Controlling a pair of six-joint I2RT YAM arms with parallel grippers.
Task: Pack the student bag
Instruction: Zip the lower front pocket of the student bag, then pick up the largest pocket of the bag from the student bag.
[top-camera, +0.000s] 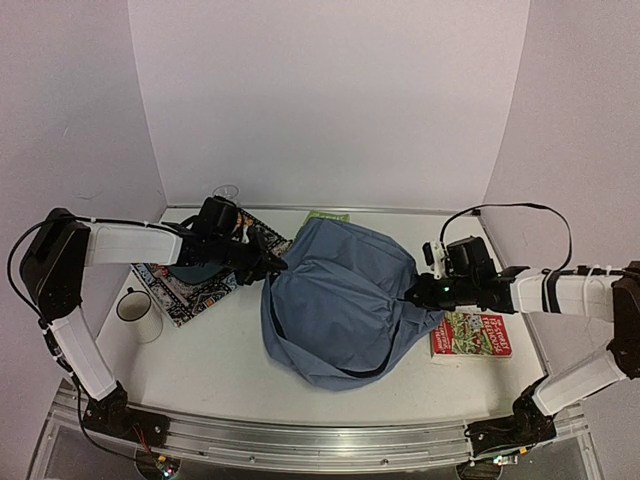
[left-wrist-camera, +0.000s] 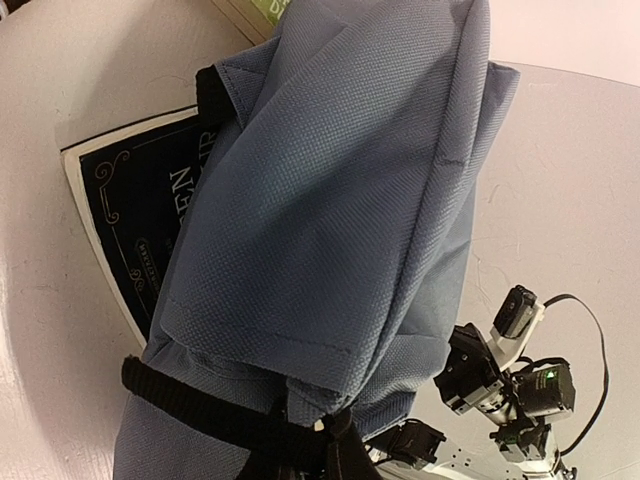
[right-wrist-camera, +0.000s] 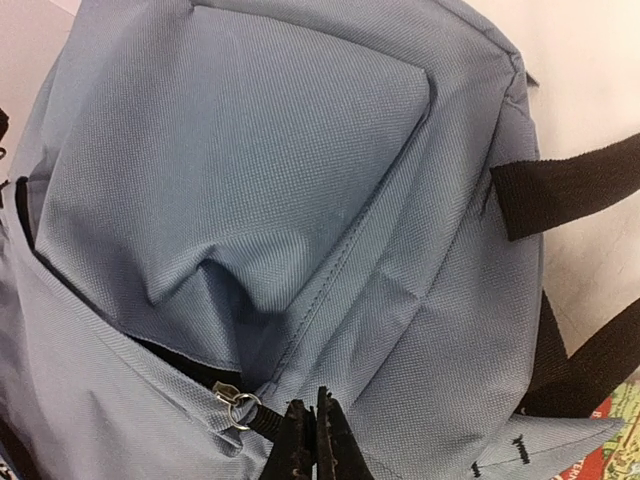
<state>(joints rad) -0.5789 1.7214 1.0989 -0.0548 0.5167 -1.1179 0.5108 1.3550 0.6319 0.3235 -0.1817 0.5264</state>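
Note:
The student bag (top-camera: 340, 300) is a large grey-blue fabric backpack lying in the middle of the table. My left gripper (top-camera: 270, 262) is at its left edge, shut on a fold of bag fabric by a black strap (left-wrist-camera: 190, 400). The fingertips are mostly hidden under the cloth in the left wrist view (left-wrist-camera: 320, 450). My right gripper (top-camera: 415, 293) is at the bag's right edge. Its fingers (right-wrist-camera: 300, 445) are pressed together on the black zipper pull cord (right-wrist-camera: 262, 424), which hangs from a metal ring (right-wrist-camera: 240, 405). A dark zipper opening (right-wrist-camera: 170, 360) gapes to the left of the ring.
A dark-covered book (top-camera: 190, 285) lies under my left arm and the bag's left side, also seen in the left wrist view (left-wrist-camera: 130, 210). A white mug (top-camera: 135, 310) stands at the left. A green book (top-camera: 328, 216) pokes out behind the bag. A red book (top-camera: 472, 335) lies at the right.

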